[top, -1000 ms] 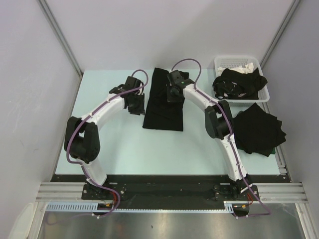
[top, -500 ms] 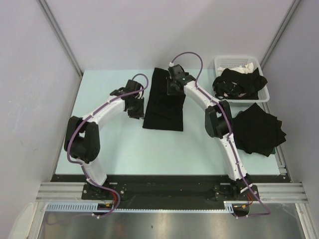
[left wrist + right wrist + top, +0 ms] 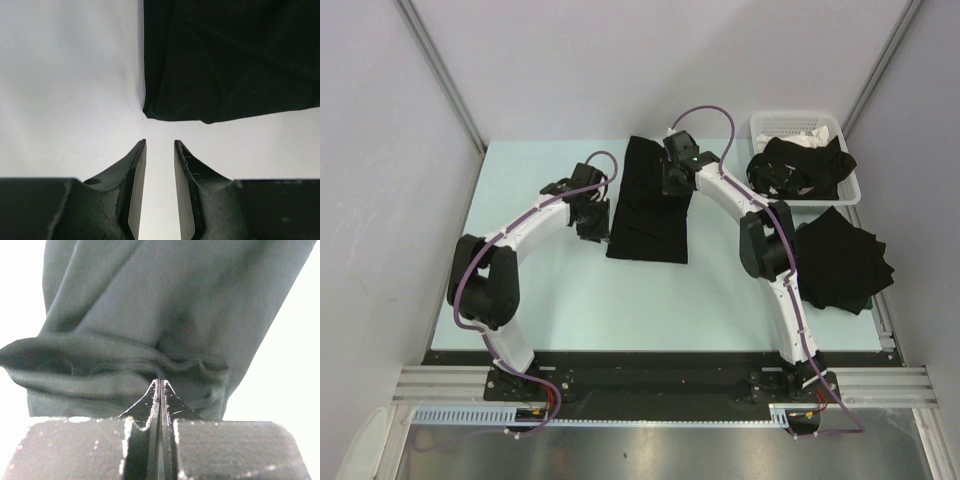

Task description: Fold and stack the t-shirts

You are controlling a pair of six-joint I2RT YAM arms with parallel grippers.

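Judging it partway done: folded black cloth t-shirts are piled at the right, more fill the white slotted plastic basket far right, and the long black strip-folded t-shirt lies mid-table, right gripper pinching its middle, left gripper part-open, empty.

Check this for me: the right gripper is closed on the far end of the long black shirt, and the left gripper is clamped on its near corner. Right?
Not quite. The left gripper isn't clamped on anything: its jaws stand apart and empty, just short of the black shirt's near corner, as the left wrist view shows. The right gripper is closed at the shirt's middle, not its far end.
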